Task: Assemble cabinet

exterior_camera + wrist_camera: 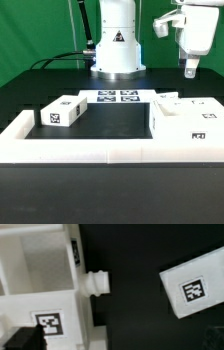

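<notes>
One white Franka arm (118, 40). We see its two-finger gripper (192, 62) high at the exterior view's right, pointing straight down and hanging above the table beside the white plastic boxy cabinet body (185, 125) without touching it. The dark fingers (25, 339) sit at opposite edges of the wrist view, spread wide with nothing between them.

Counts: we tally two white tagged furniture pieces in the exterior view, the cabinet body on the right and one small white tagged box part (62, 112) on the left, well apart. One marker board (118, 97) lies at the back between them. One long low white L-shaped rail (90, 150) runs along the front and left (the body sits just behind it).

The cabinet body lies on the black table (110, 120), its long axis running left-right across the exterior view. In the wrist view its hollow compartments face the camera. One short white round peg (97, 283) sticks sideways off its wall toward a white tagged panel (195, 288) lying apart. We cannot tell whether that panel is the left box part.
</notes>
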